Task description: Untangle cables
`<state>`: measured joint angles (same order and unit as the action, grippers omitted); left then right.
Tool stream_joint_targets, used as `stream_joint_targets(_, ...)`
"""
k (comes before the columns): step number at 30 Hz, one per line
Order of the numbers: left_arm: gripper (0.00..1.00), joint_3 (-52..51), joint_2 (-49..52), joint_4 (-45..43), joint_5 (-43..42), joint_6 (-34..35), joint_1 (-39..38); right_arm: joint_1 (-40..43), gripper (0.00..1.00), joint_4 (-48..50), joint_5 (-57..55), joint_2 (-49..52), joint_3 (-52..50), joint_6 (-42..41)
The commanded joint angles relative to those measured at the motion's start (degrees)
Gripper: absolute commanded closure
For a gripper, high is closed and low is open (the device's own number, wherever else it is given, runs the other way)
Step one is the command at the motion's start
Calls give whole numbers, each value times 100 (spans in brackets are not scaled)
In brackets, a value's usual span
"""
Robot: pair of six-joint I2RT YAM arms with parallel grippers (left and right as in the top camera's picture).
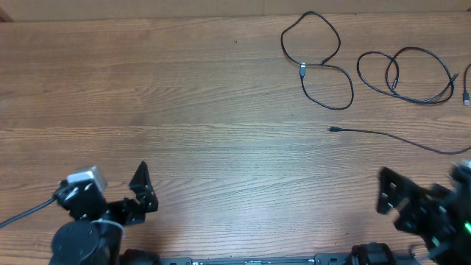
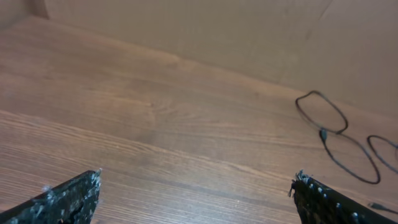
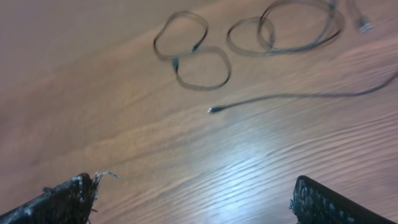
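Three thin black cables lie apart at the far right of the wooden table. A figure-eight looped cable (image 1: 318, 60) lies left of a coiled cable (image 1: 412, 73). A long straight cable (image 1: 390, 135) runs right from its plug end. The looped cable also shows in the left wrist view (image 2: 336, 134) and the right wrist view (image 3: 189, 53), as do the coiled cable (image 3: 292, 31) and the straight cable (image 3: 286, 97). My left gripper (image 1: 140, 193) (image 2: 196, 193) is open and empty near the front left. My right gripper (image 1: 390, 193) (image 3: 193, 193) is open and empty at the front right, below the straight cable.
The wooden table (image 1: 184, 96) spans the view, with a cardboard wall (image 2: 249, 31) behind its far edge. A small plug end (image 1: 466, 96) lies at the right edge. The arm bases sit along the front edge.
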<state>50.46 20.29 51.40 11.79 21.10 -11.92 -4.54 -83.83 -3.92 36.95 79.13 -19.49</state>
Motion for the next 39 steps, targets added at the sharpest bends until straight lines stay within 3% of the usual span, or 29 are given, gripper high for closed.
stream_joint_targets(1, 0, -522, 33, -291, -44, 107, -11, 9, 0, 450, 533, 7, -905, -44)
stream_joint_targets(7, 1, -1298, 72, -1051, -120, -323, -11, 9, 0, 1523, 664, 7, -2079, 79)
stream_joint_targets(12, 0, -1545, 72, -1480, -118, -435, -11, 9, 0, 2002, 833, 13, -2330, 17)
stream_joint_targets(33, 0, -1547, 74, -1510, -111, -437, -11, 9, 0, 2417, 835, 20, -2330, 17)
stream_joint_targets(39, 1, -1547, 74, -1147, -114, -437, -11, 9, 0, 2422, 835, 20, -2330, 15)
